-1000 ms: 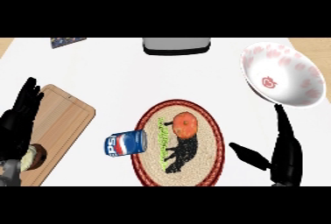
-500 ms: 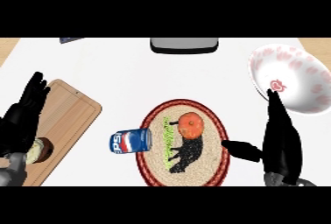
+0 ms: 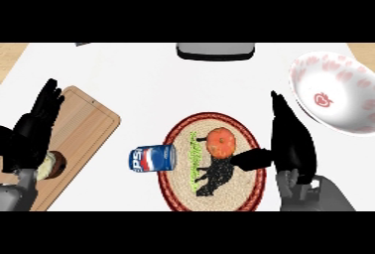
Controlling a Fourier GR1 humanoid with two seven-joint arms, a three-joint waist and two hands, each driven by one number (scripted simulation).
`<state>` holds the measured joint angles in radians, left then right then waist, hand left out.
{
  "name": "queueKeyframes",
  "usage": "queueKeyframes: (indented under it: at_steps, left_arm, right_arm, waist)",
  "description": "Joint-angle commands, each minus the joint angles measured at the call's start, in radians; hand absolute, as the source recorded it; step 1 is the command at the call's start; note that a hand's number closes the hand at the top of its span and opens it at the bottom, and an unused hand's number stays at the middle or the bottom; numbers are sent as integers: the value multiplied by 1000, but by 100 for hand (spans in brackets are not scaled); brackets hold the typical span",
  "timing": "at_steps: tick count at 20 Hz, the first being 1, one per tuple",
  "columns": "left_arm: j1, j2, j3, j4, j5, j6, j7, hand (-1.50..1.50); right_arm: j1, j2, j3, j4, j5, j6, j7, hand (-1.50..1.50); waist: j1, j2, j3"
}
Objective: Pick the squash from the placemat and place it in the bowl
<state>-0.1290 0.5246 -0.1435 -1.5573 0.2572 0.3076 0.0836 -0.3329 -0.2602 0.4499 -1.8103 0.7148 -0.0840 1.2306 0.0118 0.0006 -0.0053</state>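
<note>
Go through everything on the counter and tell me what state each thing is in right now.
squash: on the placemat, not held.
placemat: flat on the counter.
bowl: upright, nothing in it.
soda can: lying on its side at the placemat's left edge.
cutting board: flat on the counter.
right hand: open, beside the squash.
left hand: open, resting over the cutting board.

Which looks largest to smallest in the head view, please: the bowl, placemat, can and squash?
1. Placemat
2. Bowl, though cut by the view's right edge
3. Can
4. Squash
</note>
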Motion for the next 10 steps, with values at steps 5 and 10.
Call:
queueKeyframes:
  at_steps: [5,10]
  left_arm:
    - [-32,8,24,6,4,-9,26,0]
    - [-12,-36,5,60,-23,-7,-33,0]
  right_arm:
    - [-88,95,-35,154,-163,242,229,-150]
    - [-115,117,-55,220,-193,293,238,-150]
  waist:
    - [5,1,3]
    - [-9,0,3]
